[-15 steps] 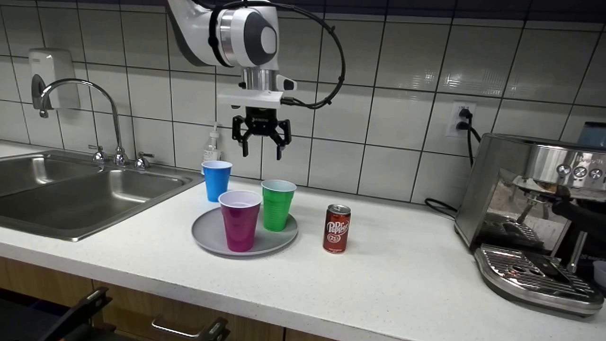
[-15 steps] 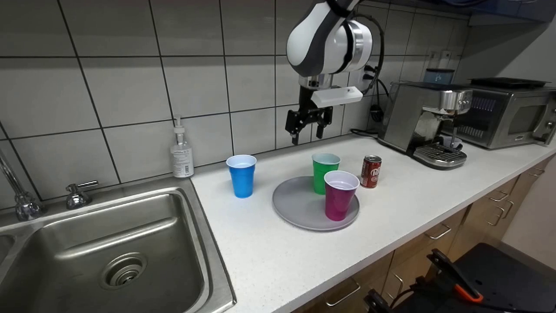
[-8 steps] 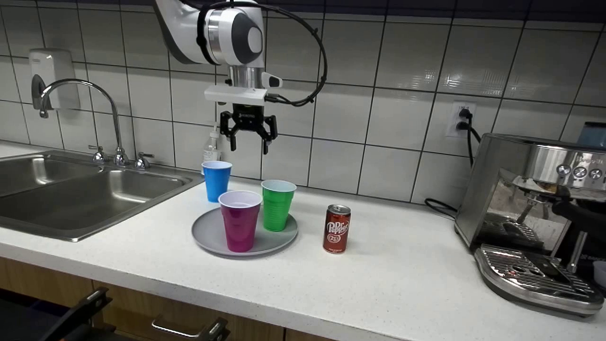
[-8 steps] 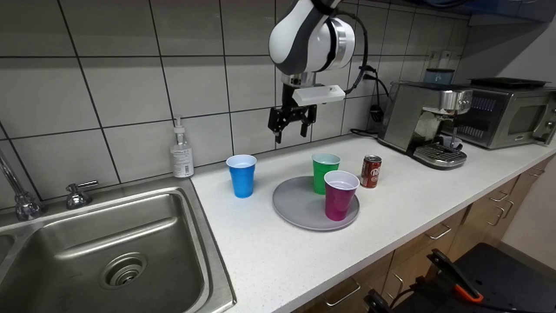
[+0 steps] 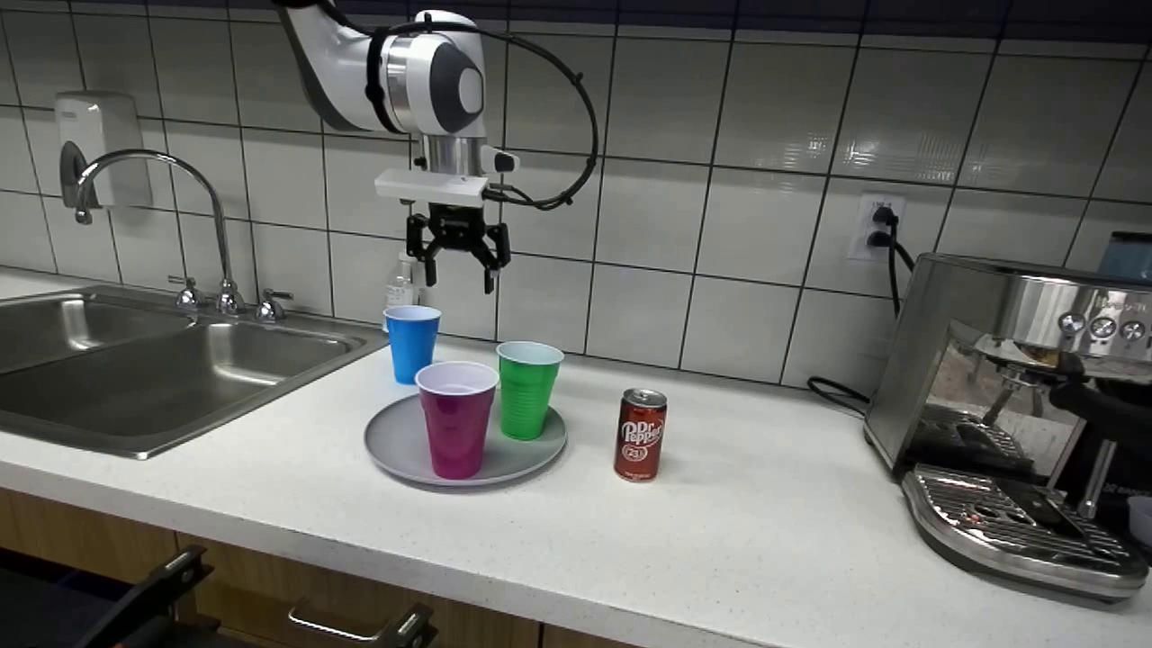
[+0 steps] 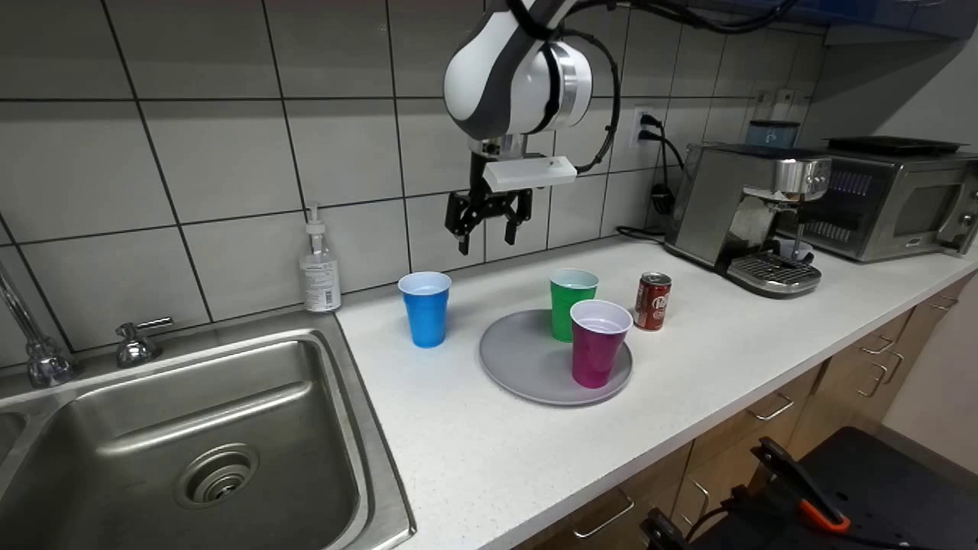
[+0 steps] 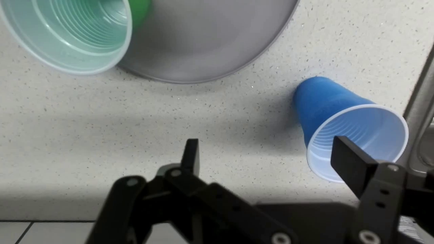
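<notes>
The gripper hangs above the surface, jaws wide apart and holding nothing. Nearest, the blue plastic cup stands alone left of the grey plate, presumably steady on a flat base; the plate, seemingly gathering them together, carries the green plastic cup and magenta plastic cup.
</notes>
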Tool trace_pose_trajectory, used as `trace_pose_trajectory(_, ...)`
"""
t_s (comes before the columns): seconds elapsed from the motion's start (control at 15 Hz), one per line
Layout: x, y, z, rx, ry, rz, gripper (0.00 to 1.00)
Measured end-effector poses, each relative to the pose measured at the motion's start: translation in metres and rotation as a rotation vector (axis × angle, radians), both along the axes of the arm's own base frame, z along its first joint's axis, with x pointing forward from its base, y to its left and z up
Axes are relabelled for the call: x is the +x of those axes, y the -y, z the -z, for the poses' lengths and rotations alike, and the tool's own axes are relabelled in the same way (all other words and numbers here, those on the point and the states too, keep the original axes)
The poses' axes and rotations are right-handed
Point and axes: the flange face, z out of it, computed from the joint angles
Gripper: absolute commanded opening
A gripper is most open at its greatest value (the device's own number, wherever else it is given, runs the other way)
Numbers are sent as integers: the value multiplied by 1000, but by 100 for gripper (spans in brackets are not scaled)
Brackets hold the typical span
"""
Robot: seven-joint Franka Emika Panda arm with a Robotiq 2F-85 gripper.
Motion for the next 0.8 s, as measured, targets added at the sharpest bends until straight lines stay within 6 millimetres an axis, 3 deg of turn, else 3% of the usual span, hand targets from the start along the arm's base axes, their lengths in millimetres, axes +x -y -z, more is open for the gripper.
trace_pose_trajectory(0.8,24,-25,13,20,7,41,100)
